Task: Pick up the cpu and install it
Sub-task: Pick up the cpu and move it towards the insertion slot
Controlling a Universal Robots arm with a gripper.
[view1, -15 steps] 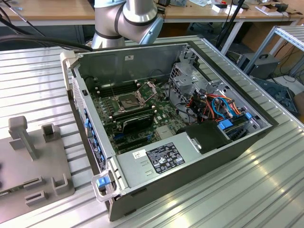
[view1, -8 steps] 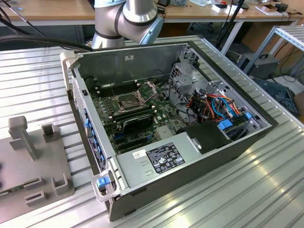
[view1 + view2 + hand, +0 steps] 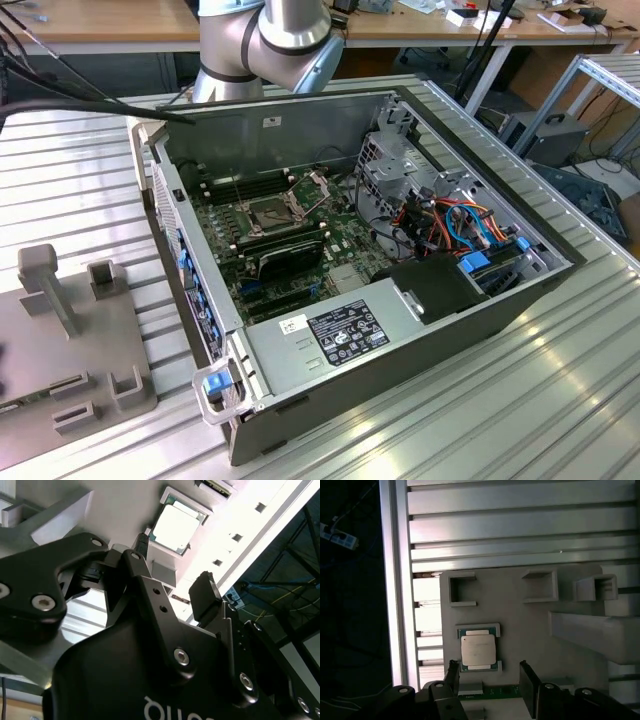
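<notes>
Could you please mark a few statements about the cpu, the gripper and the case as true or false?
1. The cpu lies on the grey plate. True.
2. The gripper is shut on the cpu. False: it is open and holds nothing; the cpu lies free on the plate.
3. The case lies open, its inside showing. True.
4. The cpu sits in the socket inside the case. False: it is on the plate, near the gripper's fingertips.
</notes>
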